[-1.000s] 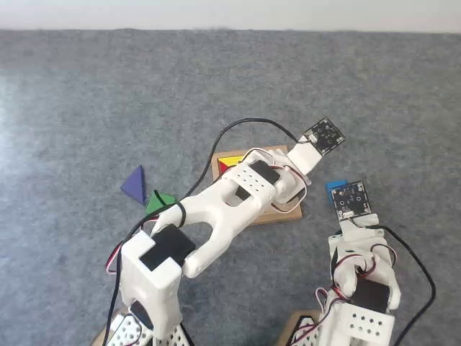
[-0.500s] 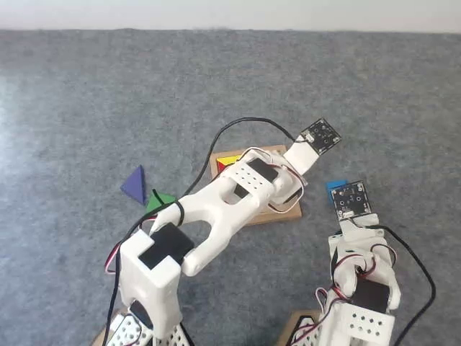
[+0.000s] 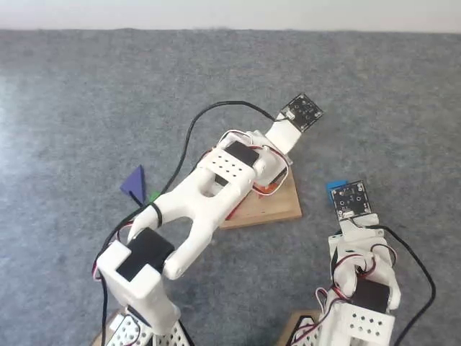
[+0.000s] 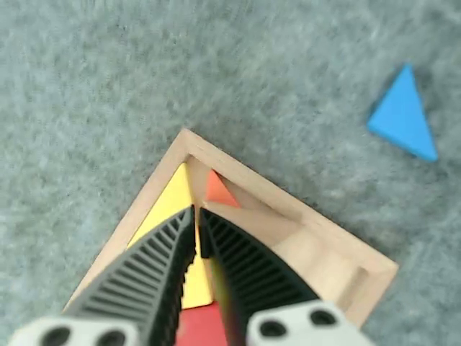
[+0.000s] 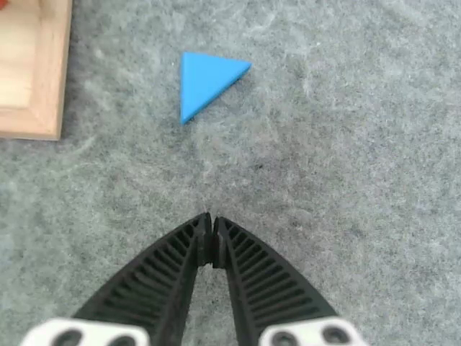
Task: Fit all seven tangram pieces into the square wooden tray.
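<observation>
Tray [image 4: 288, 205] holds three pieces [image 4: 173, 209]; three triangles [image 3: 134, 184] lie outside.

Left arm [image 3: 209, 196]: swings away from the right arm and farther out over the surface [image 3: 86, 108]; its elbow end slides the same way.
Wrist board [image 3: 301, 112]: now sits beyond the tray's far edge instead of off to the right of its far right corner.
Tray [image 3: 272, 207]: more bare wood shows along the near right side.
Yellow piece [image 4: 171, 209]: now covered by the arm in the high view.
Green triangle [image 3: 153, 195]: reduced to a sliver beside the arm.
</observation>
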You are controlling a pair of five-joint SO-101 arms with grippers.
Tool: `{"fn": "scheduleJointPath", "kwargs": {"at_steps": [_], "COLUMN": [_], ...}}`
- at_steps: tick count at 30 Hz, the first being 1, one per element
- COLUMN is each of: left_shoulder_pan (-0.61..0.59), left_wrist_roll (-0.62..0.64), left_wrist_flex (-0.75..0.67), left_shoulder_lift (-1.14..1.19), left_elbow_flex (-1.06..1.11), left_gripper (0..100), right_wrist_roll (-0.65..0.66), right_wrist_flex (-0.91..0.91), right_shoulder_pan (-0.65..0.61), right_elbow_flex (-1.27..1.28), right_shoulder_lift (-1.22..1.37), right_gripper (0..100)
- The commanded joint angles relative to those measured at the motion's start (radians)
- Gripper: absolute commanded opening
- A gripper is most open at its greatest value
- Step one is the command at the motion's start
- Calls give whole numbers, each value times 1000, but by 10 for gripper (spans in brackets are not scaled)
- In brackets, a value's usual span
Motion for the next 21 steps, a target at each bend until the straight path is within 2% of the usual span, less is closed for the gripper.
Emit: {"fn": "scheduleJointPath", "kwargs": {"at_steps": [1,9,21], "left_shoulder_pan": [41,66,63], "left_wrist_roll": [-8,-6,-6], "left_wrist_flex": [2,-101,-103], "left_shoulder_lift": [-66,-64,-58], "left_elbow_flex": [-16,53,59], "left_gripper": [13,13,13], "right_wrist_roll": [14,14,14], "right_wrist_flex": [2,2,2], "right_shoulder_pan": [-10,-10,-10], "right_elbow_flex": [18,18,18], "right_shoulder_lift": [-8,-8,-8], "right_gripper": [9,9,9]}}
